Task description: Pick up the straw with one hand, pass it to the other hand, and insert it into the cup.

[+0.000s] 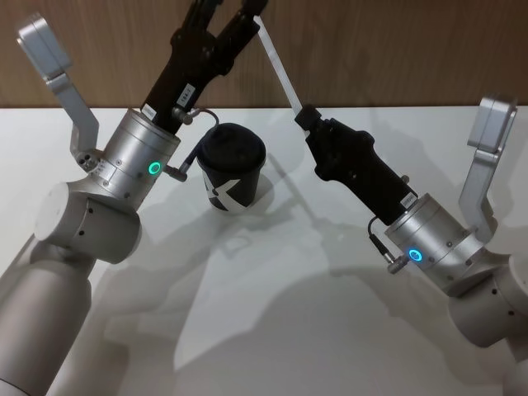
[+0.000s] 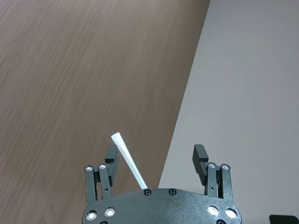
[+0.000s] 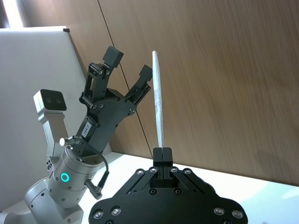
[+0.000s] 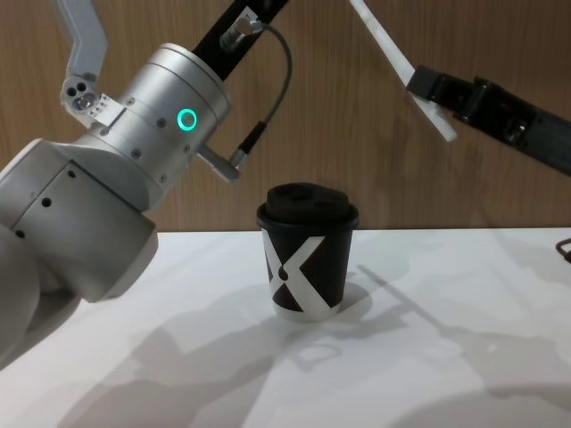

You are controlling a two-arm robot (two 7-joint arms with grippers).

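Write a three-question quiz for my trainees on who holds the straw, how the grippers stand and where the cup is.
1. Multiple choice: what clamps the thin white straw?
A. the black right gripper
B. the black left gripper
C. nothing; it lies flat on the table
2. True or false: the left gripper is open.
3. Short answer: where is the black paper cup with the white X mark and domed lid, and does either gripper touch it?

Key
1. A
2. True
3. It stands upright on the white table, lid on, below both grippers; neither touches it.
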